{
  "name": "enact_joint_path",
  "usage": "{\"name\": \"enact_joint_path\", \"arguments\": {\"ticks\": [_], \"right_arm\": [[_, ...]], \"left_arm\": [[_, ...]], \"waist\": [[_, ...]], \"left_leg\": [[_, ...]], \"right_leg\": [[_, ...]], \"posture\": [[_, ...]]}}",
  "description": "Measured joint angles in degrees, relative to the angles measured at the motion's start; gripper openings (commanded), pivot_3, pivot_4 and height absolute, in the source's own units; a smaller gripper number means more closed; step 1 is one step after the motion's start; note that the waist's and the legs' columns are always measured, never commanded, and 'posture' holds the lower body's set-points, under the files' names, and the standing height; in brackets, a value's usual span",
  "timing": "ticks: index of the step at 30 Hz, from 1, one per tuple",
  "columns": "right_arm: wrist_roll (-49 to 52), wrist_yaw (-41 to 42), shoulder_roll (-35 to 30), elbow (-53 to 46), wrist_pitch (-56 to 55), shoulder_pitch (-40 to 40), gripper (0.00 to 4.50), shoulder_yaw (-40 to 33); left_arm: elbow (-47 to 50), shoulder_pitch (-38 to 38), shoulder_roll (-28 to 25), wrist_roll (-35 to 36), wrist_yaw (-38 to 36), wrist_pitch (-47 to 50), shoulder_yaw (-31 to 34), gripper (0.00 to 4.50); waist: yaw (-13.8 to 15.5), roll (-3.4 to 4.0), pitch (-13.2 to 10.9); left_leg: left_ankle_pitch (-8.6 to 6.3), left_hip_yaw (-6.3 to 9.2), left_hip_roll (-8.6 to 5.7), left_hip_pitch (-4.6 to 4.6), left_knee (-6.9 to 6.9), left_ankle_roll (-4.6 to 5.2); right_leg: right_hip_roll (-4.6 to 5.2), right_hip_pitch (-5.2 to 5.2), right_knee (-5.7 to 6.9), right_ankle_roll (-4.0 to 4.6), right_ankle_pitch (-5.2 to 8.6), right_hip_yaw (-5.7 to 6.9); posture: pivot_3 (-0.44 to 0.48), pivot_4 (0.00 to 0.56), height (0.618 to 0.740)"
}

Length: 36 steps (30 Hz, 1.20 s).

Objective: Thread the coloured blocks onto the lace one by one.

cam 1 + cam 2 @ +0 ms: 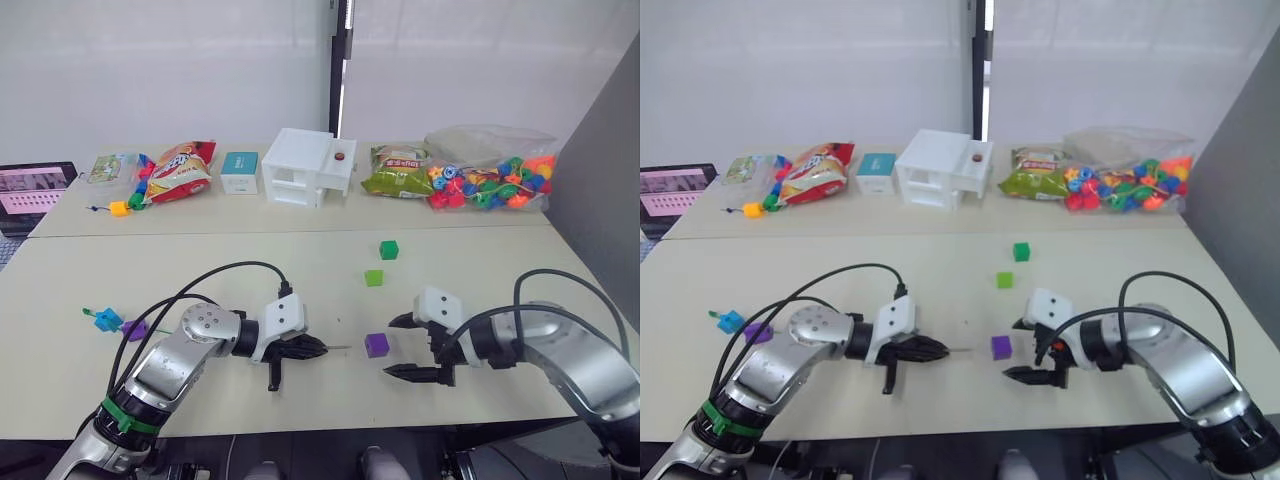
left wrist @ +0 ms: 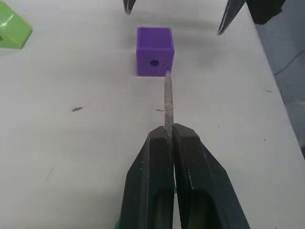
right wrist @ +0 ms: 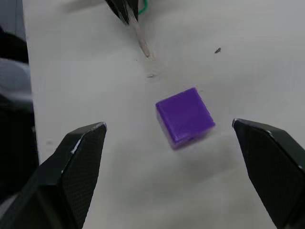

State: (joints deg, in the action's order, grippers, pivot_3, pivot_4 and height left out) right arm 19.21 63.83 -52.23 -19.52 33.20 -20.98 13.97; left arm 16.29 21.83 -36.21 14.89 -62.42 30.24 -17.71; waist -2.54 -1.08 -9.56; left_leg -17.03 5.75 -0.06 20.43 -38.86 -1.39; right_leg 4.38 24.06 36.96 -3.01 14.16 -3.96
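The left gripper (image 2: 169, 131) pinches the lace (image 2: 167, 98) by its stiff, pale, rough tip, aimed at the round hole in the smooth purple block (image 2: 155, 57) near the bench's front edge. The right gripper (image 3: 169, 167) straddles that cube, jaws wide; it should probably clamp the flat sides first so the tip enters squarely.

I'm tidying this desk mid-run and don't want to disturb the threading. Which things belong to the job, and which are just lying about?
Belongs to the job:
- lace tip, pinched in the left claw
- purple block, between the open right claw's fingers
- two green blocks
- light blue block and second purple block

Lying about:
- bag of beads
- snack bags
- white box
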Motion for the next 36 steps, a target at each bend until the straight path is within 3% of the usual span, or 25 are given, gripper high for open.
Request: {"name": "enact_joint_path", "arguments": {"ticks": [7, 10, 16, 18, 36], "right_arm": [[-6.95, 7.38, 4.29, 12.65, -14.31, -5.71, 4.47, 6.03], [-8.49, 8.4, 6.77, 16.35, -17.44, -6.66, 3.66, 7.03], [-10.73, 8.52, 9.42, 20.94, -21.27, -7.18, 1.51, 7.64], [-10.97, 8.4, 9.77, 20.81, -21.18, -7.13, 1.2, 7.57], [-12.2, 3.83, 11.32, 12.52, -10.65, -5.49, 1.2, 7.46]], "left_arm": [[1.9, -1.0, -0.4, 0.44, 1.21, 1.88, 0.16, 0.0], [2.54, -1.04, -0.81, 0.42, 2.31, 3.45, 0.17, 0.0], [4.6, 0.38, 0.56, 0.39, 6.37, 8.07, -0.48, 0.0], [4.86, 0.75, 0.65, 0.39, 6.84, 8.8, -1.14, 0.0], [3.49, 4.5, 1.5, -1.41, 7.76, 9.84, -5.21, 0.0]], "waist": [[0.35, -0.02, -0.01], [0.32, -0.02, -0.01], [0.33, -0.02, -0.01], [0.22, -0.02, -0.01], [0.19, -0.02, -0.01]], "left_leg": [[0.0, 0.03, -0.02, 0.04, -0.03, 0.0], [0.0, 0.03, -0.02, 0.04, -0.03, -0.01], [0.01, 0.04, -0.03, 0.01, -0.05, -0.02], [0.01, 0.04, -0.03, -0.01, -0.05, -0.02], [0.01, 0.05, -0.03, 0.0, -0.05, -0.02]], "right_leg": [[0.03, 0.03, 0.01, 0.0, 0.0, 0.01], [0.03, 0.04, 0.01, 0.01, -0.01, 0.0], [0.03, 0.01, 0.05, 0.01, -0.01, 0.01], [0.02, 0.01, 0.08, 0.01, -0.01, 0.0], [0.01, 0.02, 0.11, 0.02, -0.01, 0.0]], "posture": [[0.0, 0.15, 0.74], [0.0, 0.15, 0.74], [0.0, 0.15, 0.74], [0.0, 0.15, 0.74], [0.0, 0.15, 0.74]]}}
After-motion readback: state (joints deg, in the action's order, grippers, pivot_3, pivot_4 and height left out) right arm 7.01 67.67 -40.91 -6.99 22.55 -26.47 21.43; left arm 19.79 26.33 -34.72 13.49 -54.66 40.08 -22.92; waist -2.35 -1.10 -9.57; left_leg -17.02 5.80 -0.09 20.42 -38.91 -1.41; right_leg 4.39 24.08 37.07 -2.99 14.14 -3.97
